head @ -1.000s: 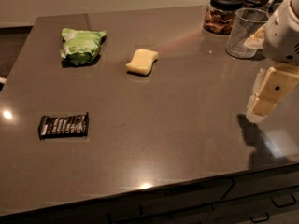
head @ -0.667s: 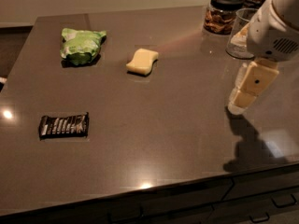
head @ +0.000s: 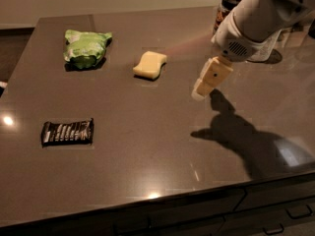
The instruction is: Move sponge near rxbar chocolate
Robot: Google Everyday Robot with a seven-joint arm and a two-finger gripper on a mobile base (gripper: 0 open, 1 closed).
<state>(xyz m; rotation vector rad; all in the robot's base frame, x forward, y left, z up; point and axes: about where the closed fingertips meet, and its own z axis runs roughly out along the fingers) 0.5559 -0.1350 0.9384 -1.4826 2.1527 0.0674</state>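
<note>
The pale yellow sponge (head: 149,64) lies on the dark brown table (head: 157,151), a little behind its middle. The rxbar chocolate (head: 67,132), a dark wrapper with pale stripes, lies flat near the front left. My gripper (head: 201,90) hangs above the table to the right of the sponge, apart from it, with cream fingers pointing down and left. It holds nothing that I can see. The white arm reaches in from the upper right.
A bright green wrinkly bag (head: 85,47) lies at the back left. A dark-lidded jar (head: 229,3) stands at the back right behind the arm, and a clear container is partly hidden there. The table's front edge runs along the bottom, with drawers below.
My gripper and arm have moved left across the table, from near the right edge towards the sponge. The sponge, bar and bag have not moved.
</note>
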